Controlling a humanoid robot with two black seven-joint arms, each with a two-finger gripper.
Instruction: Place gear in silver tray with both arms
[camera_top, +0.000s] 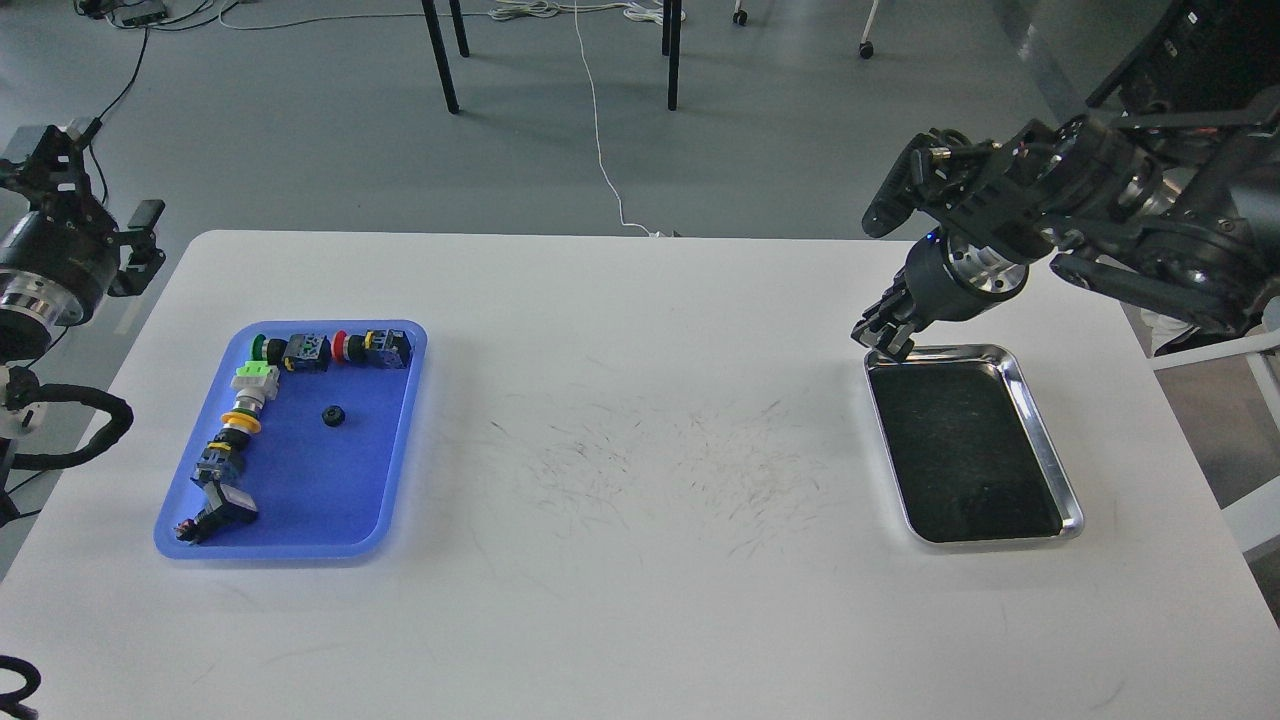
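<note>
The silver tray (1045, 430) lies at the right of the white table, and its dark bottom shows nothing in it. A small black gear (333, 416) lies in the blue tray (300, 525) at the left. My right gripper (880, 338) points down and left, just over the silver tray's far left corner. Its fingers are small and dark, and I cannot tell them apart or see anything held. My left arm's wrist (45, 260) is at the left edge, off the table; its fingers are in view.
The blue tray also holds several push-button parts (250, 385) along its far and left sides. The white table (640, 600) has scuff marks in its middle. Chair legs and a white cable are on the floor behind.
</note>
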